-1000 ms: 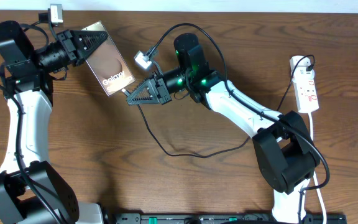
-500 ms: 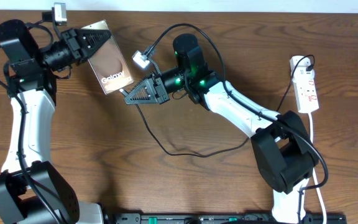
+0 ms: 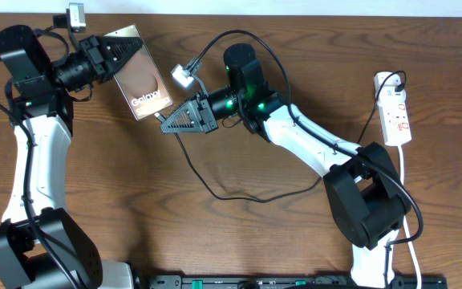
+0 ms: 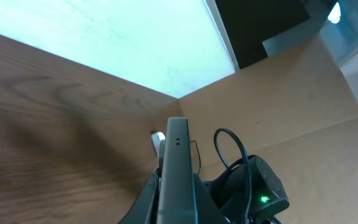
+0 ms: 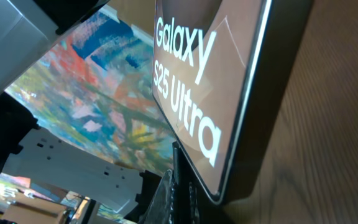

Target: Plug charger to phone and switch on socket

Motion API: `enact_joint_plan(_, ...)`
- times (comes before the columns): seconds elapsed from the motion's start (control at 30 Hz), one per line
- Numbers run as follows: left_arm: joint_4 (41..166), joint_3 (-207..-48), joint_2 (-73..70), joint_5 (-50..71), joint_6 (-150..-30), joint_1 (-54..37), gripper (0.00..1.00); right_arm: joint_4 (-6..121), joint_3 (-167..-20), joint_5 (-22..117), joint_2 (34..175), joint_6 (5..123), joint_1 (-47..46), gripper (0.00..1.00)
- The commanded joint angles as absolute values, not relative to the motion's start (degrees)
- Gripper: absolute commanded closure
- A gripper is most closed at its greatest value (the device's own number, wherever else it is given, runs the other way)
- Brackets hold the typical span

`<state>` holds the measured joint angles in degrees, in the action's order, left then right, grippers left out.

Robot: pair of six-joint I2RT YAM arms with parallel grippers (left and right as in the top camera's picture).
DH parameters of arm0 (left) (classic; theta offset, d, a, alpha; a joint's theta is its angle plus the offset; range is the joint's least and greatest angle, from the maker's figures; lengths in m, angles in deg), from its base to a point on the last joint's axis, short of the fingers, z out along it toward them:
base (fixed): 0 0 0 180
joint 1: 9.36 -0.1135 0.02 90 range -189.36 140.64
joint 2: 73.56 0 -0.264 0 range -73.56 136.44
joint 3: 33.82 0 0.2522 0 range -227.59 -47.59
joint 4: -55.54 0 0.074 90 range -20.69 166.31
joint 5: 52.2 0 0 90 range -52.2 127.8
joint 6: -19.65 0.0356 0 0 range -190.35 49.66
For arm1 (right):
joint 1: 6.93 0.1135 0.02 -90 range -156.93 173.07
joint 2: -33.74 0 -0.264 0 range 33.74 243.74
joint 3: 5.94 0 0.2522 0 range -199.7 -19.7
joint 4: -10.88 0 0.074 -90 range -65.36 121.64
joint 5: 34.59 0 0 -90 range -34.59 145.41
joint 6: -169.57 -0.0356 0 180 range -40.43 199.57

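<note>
The left gripper (image 3: 128, 53) clamps the phone (image 3: 145, 87), while the right gripper (image 3: 165, 124) pinches the charger (image 3: 215, 195) plug at the phone's lower edge.

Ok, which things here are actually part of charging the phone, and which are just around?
Part of the job:
phone, held in the left gripper
charger, its tip end in the right gripper
socket

Just around:
wooden table
wrist camera
</note>
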<state>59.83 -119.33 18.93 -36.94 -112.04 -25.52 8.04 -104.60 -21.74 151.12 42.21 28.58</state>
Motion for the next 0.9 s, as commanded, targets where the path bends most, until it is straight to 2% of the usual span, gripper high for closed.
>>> enact_joint_plan(0.0, 59.7, -119.6, 18.8, -37.7, -111.6, -24.3, 0.93, 7.2, -105.5, -18.0, 151.1, 41.3, 29.2, 0.99)
enact_joint_plan(0.87, 59.7, -119.6, 18.8, -36.7, -111.5, -24.5, 0.92, 3.0, -105.5, -16.1, 151.1, 37.5, 30.9, 0.99)
